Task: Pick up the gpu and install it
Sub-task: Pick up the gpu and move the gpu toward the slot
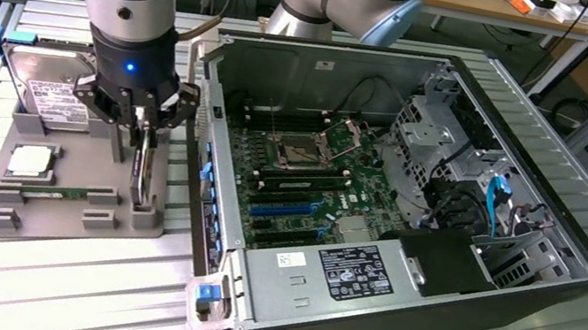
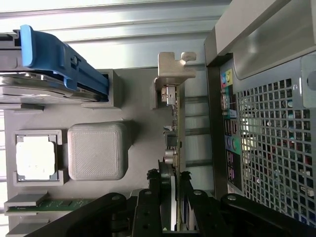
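Exterior view: you've got the open PC case (image 1: 286,65) lying on its side across most of the slatted table (image 1: 70,289), motherboard facing up, so the slots can be reached from above. The grey parts tray (image 1: 68,230) sits just beside the case, toward the table edge at the exterior view's left. Its moulded pockets hold each part in a fixed pose.

The hard drive (image 1: 49,93) is propped in the tray's far corner.

The gpu (image 1: 140,180) stands on edge in the slot along the tray edge nearest the case. That leaves its top edge free for a pinch from above. In the wrist view its metal bracket (image 2: 174,74) is at the end of the card away from the fingers.

The gripper (image 1: 143,126) is straight above that slot. The wrist view shows one finger against each face of the card, so I read it as clamped on the gpu. The card looks seated in the tray, not yet lifted.

The CPU (image 1: 32,161) lies flat in its pocket mid-tray, toward the outer edge. The memory stick (image 1: 50,194) sits in a groove near the tray's near edge. Both are untouched.
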Controlling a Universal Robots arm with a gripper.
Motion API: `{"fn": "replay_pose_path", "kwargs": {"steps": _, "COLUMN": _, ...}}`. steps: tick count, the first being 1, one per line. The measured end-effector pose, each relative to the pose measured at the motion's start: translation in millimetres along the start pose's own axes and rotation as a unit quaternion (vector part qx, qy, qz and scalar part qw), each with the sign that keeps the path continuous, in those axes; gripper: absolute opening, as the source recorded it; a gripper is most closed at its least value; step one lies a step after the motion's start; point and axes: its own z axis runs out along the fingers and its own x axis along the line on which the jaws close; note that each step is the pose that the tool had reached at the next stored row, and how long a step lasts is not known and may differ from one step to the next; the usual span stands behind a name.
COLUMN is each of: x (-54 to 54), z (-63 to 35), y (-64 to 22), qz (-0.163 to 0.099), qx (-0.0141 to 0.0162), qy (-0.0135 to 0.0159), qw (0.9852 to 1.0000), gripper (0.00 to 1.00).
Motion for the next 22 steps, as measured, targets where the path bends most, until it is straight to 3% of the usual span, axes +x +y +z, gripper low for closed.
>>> {"fn": "replay_pose_path", "kwargs": {"steps": 22, "x": -0.2, "z": -6.6, "y": 0.2, "qz": 0.000, "qx": 0.0000, "qy": 0.0000, "qw": 1.0000, "gripper": 0.27}}
